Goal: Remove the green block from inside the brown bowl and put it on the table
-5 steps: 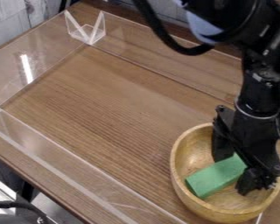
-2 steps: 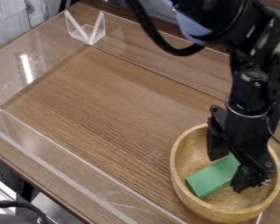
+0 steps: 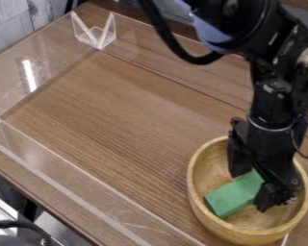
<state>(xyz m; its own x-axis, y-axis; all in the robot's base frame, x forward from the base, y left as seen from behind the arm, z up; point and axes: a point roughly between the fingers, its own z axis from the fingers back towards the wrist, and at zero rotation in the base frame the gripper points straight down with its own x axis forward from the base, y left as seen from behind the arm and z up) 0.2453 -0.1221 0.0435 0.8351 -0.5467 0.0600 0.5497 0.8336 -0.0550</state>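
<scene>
One green block point(image 3: 231, 196) lies inside the brown bowl point(image 3: 203, 213), the gripper point(image 3: 264, 190) over it with jaws spread wide; best straddle the block's narrow sides, close evenly, then lift straight up past the rim before crossing to the table point(image 3: 112, 110).

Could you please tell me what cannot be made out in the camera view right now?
- Far end of the green block: camera view, behind the gripper.
- Part of the brown bowl's inside: camera view, same cause.
- Upper arm: camera view, cut off by the top edge.
</scene>
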